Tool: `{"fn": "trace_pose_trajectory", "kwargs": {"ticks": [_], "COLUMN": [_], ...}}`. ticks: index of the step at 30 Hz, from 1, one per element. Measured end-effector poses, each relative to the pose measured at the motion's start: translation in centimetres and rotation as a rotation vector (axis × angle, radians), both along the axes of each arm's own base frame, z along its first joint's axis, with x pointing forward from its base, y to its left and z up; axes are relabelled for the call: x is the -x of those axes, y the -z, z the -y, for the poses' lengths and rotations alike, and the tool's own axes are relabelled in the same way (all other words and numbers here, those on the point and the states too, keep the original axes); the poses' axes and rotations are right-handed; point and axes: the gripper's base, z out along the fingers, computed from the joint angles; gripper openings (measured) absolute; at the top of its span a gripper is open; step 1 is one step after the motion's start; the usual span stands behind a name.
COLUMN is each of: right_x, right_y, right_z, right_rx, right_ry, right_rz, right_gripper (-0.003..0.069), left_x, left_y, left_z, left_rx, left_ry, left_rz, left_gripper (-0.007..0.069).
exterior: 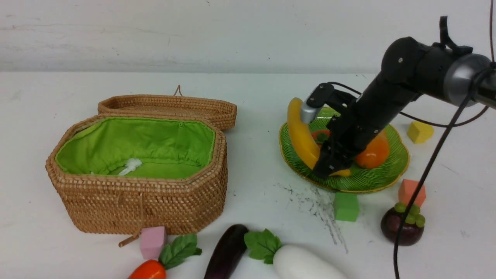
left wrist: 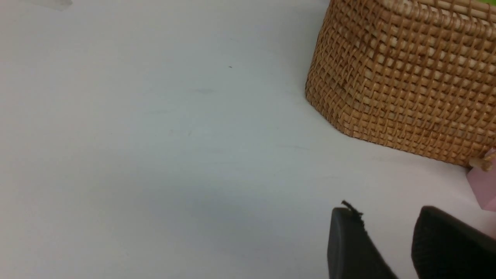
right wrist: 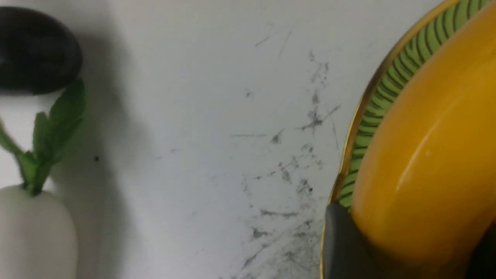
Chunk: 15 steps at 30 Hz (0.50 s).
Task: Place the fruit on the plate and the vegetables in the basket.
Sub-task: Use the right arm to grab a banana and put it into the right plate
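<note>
The yellow banana (exterior: 300,131) lies along the left side of the green ribbed plate (exterior: 368,184). My right gripper (exterior: 329,168) is shut on its near end. In the right wrist view the banana (right wrist: 434,155) fills the space between the fingers of that gripper (right wrist: 410,232), over the plate's rim (right wrist: 372,116). The mango (exterior: 374,153) is on the plate too, and the persimmon (exterior: 321,135) is mostly hidden behind the arm. The mangosteen (exterior: 403,228) stands on the table. The eggplant (exterior: 226,252), radish (exterior: 306,263) and carrot (exterior: 149,269) lie along the front edge. The basket (exterior: 139,170) is open. My left gripper (left wrist: 387,211) is open beside the basket's wall (left wrist: 407,77).
The basket's lid (exterior: 170,106) lies back behind it. Foam cubes sit about: pink (exterior: 153,240) at the basket's front, green (exterior: 346,206) and orange (exterior: 412,192) near the plate's front, yellow (exterior: 419,131) to its right. A cable (exterior: 430,166) hangs by the mangosteen.
</note>
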Motion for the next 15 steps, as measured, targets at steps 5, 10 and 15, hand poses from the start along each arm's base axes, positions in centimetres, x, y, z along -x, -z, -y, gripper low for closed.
{"fn": "trace_pose_trajectory", "kwargs": {"ticks": [5, 10, 15], "right_x": [-0.32, -0.42, -0.42], "right_y": [1.24, 1.26, 1.27], "right_z": [0.1, 0.24, 0.24], "right_rx": [0.017, 0.028, 0.028], "right_ry": [0.035, 0.071, 0.077], "right_rz": [-0.027, -0.032, -0.035], "right_gripper": [0.0316, 0.0316, 0.0316], "left_x": [0.0, 0.0, 0.0], "left_y": [0.0, 0.0, 0.0], "left_z": [0.0, 0.0, 0.0], "left_rx": [0.0, 0.0, 0.0], "left_ry": [0.0, 0.0, 0.0], "left_rz": [0.0, 0.0, 0.0], "left_gripper": [0.0239, 0.0239, 0.0239]}}
